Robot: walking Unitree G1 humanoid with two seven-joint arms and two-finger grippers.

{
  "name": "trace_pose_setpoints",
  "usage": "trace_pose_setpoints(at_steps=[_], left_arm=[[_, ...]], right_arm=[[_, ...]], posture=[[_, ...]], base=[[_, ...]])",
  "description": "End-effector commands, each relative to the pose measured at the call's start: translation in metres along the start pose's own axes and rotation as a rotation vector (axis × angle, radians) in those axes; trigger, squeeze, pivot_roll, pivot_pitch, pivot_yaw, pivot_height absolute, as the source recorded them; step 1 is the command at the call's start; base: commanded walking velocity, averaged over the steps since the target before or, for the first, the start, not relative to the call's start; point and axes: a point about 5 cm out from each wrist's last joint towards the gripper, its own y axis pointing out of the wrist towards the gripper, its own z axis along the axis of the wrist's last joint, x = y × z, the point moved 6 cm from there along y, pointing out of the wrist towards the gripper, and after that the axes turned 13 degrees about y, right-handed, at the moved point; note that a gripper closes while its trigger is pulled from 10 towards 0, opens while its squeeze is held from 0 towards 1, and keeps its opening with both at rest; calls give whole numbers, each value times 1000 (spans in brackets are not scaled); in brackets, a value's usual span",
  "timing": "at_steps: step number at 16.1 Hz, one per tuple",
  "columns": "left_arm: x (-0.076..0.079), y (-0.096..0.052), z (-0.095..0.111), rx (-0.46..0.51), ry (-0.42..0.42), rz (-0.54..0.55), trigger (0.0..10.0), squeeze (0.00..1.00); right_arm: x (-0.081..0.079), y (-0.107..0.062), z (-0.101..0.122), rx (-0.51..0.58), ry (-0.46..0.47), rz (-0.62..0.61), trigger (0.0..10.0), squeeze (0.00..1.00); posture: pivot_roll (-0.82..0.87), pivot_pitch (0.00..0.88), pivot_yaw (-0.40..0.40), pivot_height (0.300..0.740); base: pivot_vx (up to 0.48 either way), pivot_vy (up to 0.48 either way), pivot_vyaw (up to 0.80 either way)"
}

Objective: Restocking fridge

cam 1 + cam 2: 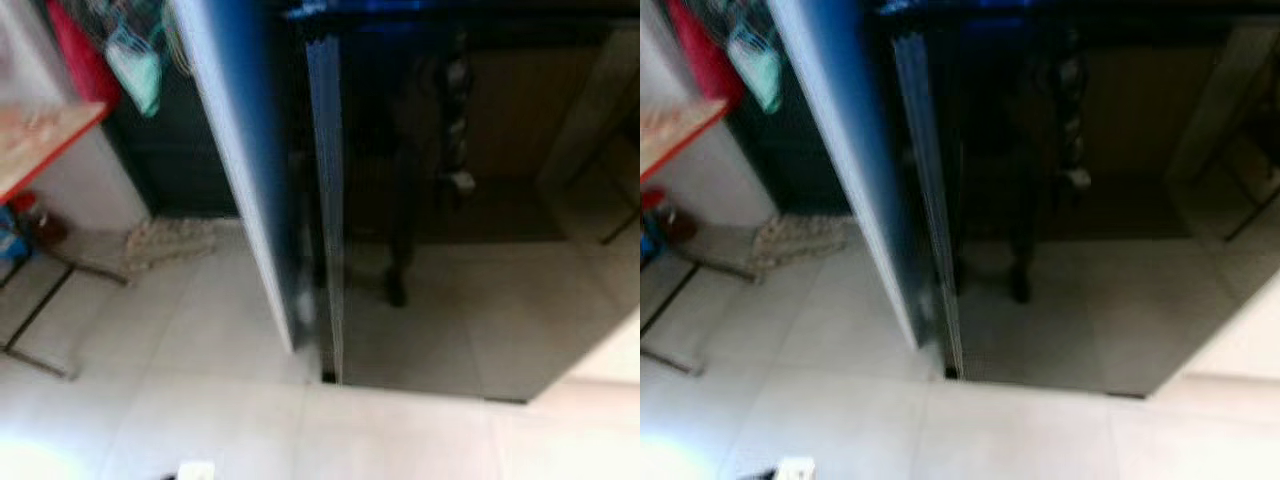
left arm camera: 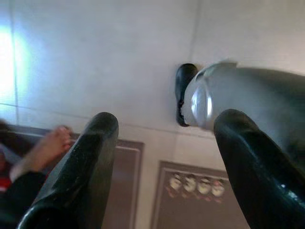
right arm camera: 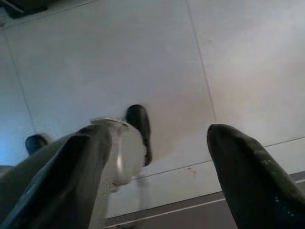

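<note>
Fridge, tall glossy black with dark reflective front (image 1: 470, 230), stands straight ahead on pale tiled floor (image 1: 200, 400), its door shut, blue-grey side panel (image 1: 250, 150) facing left. Wooden tabletop with red edge (image 1: 40, 145) sits at far left, a teal cloth (image 1: 140, 65) hanging near a red item (image 1: 80, 50). Left gripper (image 2: 162, 157) hangs over the tiles, black fingers spread apart, holding nothing. Right gripper (image 3: 152, 167) same, fingers apart and empty above the floor. A person's bare foot (image 2: 47, 148) shows in left wrist view.
</note>
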Motion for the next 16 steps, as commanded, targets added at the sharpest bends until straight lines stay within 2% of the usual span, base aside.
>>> trace_pose_setpoints(at_steps=[1,2,3,4,5,8,10,11,12,16], left_arm=[[-12,-3,-17,-42,30,20,10000,0],[-14,-3,-17,-42,33,28,10000,0],[-22,-4,-19,-38,6,55,10000,0],[-27,-5,-23,-39,-35,76,10000,0],[-27,-5,-24,-42,-35,75,10000,0],[-22,-4,-24,-54,-37,64,10000,0],[-11,-3,-20,-52,-49,45,10000,0],[-7,-2,-16,-44,-45,37,10000,0],[-6,-1,-10,-34,-48,40,10000,0],[-8,1,6,6,-65,41,10000,0]], right_arm=[[-6,1,-8,-17,-10,15,10000,0],[-8,1,-10,-24,-15,19,10000,0],[-11,1,-17,-54,-45,20,10000,0],[-12,1,-23,-74,-87,18,10000,0],[-12,1,-23,-66,-60,16,10000,0],[-9,1,-15,-32,-29,13,10000,0],[-2,0,-4,-1,-14,0,10000,0],[-2,0,2,17,22,3,10000,0],[-5,1,6,15,-1,13,10000,0],[-16,5,15,34,10,20,10000,0]], posture=[[62,116,11,740],[62,116,11,740],[148,110,-29,740],[153,102,-32,740],[154,99,-30,740],[157,79,-12,740],[140,58,-8,740],[111,37,-17,740],[110,2,-29,740],[121,0,-18,740]], base=[[0,480,0],[0,480,0],[0,480,0],[0,480,0],[0,480,0],[0,480,0],[0,480,0],[0,480,0],[0,480,0],[0,480,0]])
